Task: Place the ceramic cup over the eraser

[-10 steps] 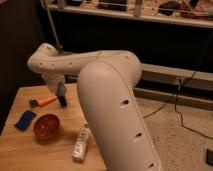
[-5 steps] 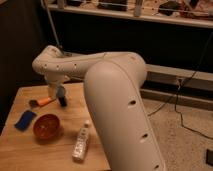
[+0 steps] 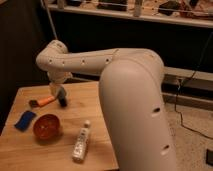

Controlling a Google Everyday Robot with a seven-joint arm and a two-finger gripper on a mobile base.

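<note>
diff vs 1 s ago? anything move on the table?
Only the arm moved: its white links swung right in the camera view, while the gripper stayed well above the table. The red bowl, blue pad and clear bottle kept their places on the table.

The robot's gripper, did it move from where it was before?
Yes. The gripper has slid a little rightward, away from the orange-handled tool on the wooden table, and hangs just past the tool's tip, behind the red bowl.
</note>
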